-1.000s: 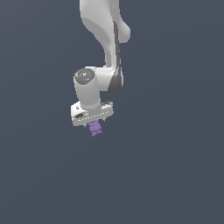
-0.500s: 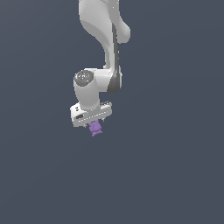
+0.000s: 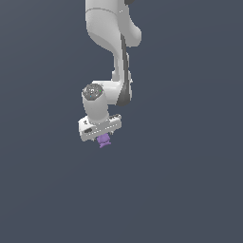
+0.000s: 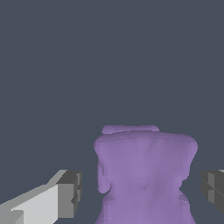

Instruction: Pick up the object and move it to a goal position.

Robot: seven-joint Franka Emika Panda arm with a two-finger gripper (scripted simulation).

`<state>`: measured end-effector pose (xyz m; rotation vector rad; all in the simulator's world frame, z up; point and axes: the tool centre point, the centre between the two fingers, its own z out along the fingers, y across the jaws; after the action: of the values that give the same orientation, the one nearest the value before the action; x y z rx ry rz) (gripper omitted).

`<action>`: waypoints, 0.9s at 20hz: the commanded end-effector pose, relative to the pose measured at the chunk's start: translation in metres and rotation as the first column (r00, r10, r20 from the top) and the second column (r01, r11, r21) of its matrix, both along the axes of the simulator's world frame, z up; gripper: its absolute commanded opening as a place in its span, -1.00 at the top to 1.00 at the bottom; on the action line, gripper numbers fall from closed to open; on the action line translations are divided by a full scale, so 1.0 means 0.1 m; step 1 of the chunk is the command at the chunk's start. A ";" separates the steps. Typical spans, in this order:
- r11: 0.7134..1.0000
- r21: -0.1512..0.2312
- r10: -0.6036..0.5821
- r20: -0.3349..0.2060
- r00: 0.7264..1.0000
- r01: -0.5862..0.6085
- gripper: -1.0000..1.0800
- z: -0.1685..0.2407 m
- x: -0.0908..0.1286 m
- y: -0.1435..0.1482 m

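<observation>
Robot arm of glossy white segments with dark joints (image 3: 114,57), seen in the exterior view reaching down from the upper edge of the picture against an even slate-grey ground. No desk edge or corner to be made out in either view, so placement relative to them impossible to tell.

At the arm's lower end, white flat-bodied gripper (image 3: 102,135), tilted slightly, its end toward the exterior view's left sitting lower. Directly beneath it, tiny purple lumpy object with small pointed nubs (image 3: 104,141), touching or almost touching the underside of the gripper body, far smaller than the gripper and poking out below it. Whether resting on a surface or hanging free: cannot tell, with no shadow or contact line visible.

In the wrist view, same purple object (image 4: 144,175) filling the lower middle, broad and rounded, with a smaller bump on its far side. Gripper (image 4: 142,192) spread apart around it: one finger, white with a dark grey pad (image 4: 70,194), on one flank, and the dark grey tip of the other finger (image 4: 213,188) at the opposite flank. Clear strip of grey background between each pad and the purple surface, so not clamped; object between the fingers, touching neither.
</observation>
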<state>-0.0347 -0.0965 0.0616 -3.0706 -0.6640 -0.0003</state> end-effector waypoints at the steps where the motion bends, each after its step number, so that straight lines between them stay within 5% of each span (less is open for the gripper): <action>1: 1.000 0.000 0.001 0.000 1.000 -0.001 -0.92 -0.12 0.00 0.00; 7: 1.000 0.000 0.002 0.000 1.000 -0.002 -0.92 -0.21 0.00 0.00; 8: 1.000 0.000 0.002 0.000 1.000 -0.002 1.00 -0.21 0.00 0.00; 18: 1.000 -0.001 0.002 0.001 1.000 -0.002 1.00 -0.21 0.01 -0.01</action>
<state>-0.0339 -0.0972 0.0411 -3.0708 -0.6663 -0.0016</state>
